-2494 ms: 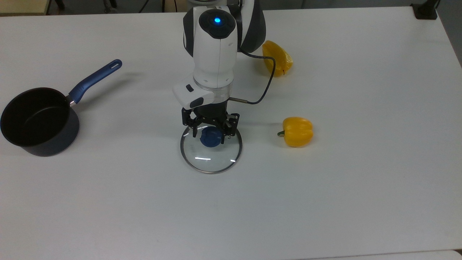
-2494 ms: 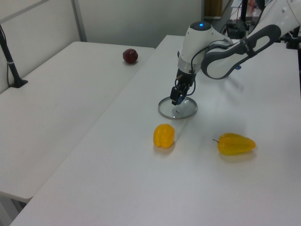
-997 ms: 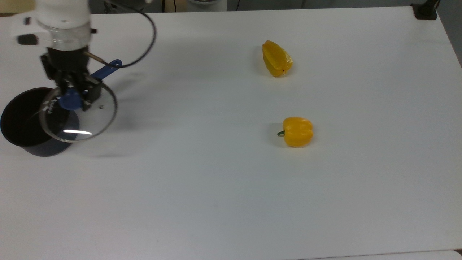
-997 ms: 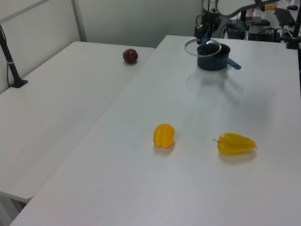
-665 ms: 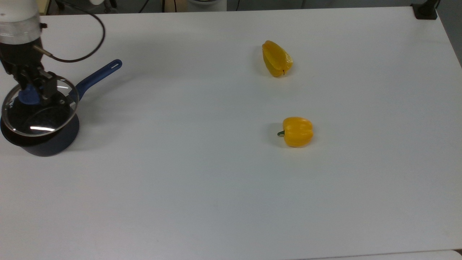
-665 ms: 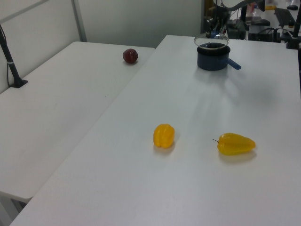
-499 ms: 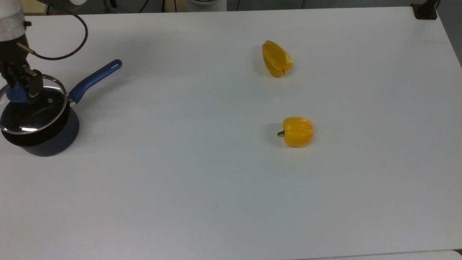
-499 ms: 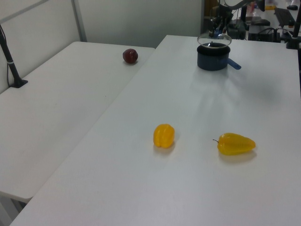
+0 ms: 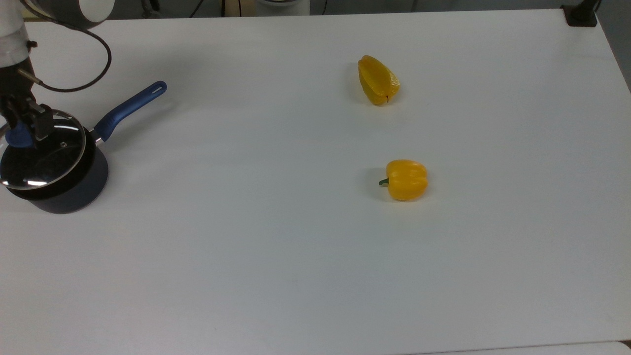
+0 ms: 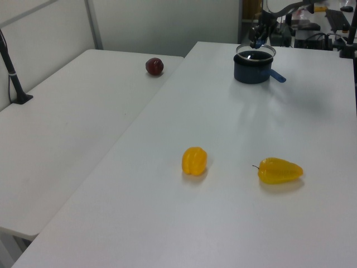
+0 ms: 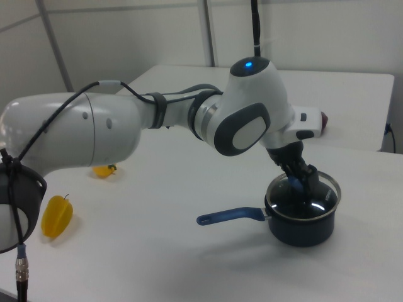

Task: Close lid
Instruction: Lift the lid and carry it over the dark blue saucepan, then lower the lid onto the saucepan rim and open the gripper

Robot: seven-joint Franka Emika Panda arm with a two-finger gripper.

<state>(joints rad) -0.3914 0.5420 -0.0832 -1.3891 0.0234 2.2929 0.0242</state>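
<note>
Lab; white tables (image 9: 296, 246), partition walls (image 10: 167, 22)

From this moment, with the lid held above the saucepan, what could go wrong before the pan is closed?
The gripper holds the lid by its blue knob, apparently just above the saucepan. In the top view the lid sits toward the pan's left, so one edge could catch on the rim or drop outside it.

If it is released early, the glass may fall crooked.

Pressing down off-centre might shift the pan across the table.
</note>
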